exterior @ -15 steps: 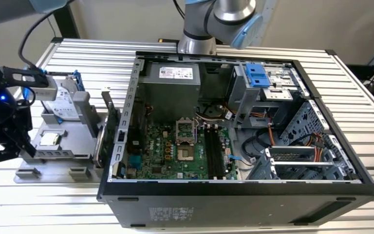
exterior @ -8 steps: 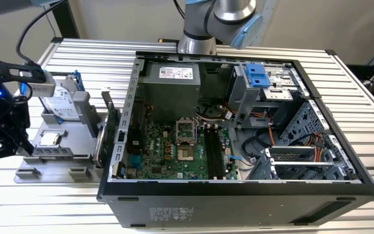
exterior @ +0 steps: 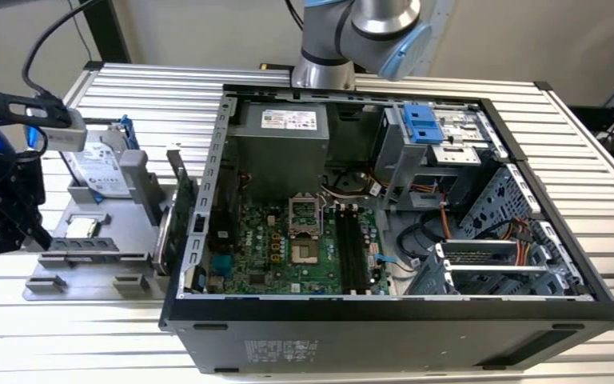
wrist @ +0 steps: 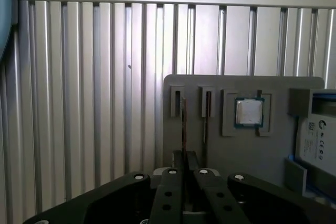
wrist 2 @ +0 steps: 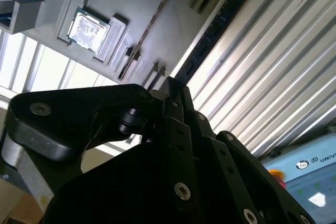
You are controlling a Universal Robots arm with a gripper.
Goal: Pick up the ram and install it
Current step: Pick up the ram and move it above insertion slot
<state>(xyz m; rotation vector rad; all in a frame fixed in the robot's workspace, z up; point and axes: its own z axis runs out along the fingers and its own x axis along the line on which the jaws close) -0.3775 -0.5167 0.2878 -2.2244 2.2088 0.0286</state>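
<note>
— Black gripper [wrist: 184, 155], drawn narrow and clamped on the ram [wrist: 183, 124]. The stick runs edge-up along the near side of the grey tray [exterior: 45, 284], left of the computer case [exterior: 392, 320].
— How will it handle?
— Light, thin and stiff, I'd say. It's a bare board with small chips, so a twist could crack it, and its smooth faces could slip.
— Best hold?
— Across the flat faces, near mid-length, high on the edge, clear of the contacts.

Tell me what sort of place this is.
Probably a robotics lab bench for PC assembly: an open computer case with its motherboard exposed, a grey parts tray beside it, and a robot arm at a ribbed aluminium table.
</note>
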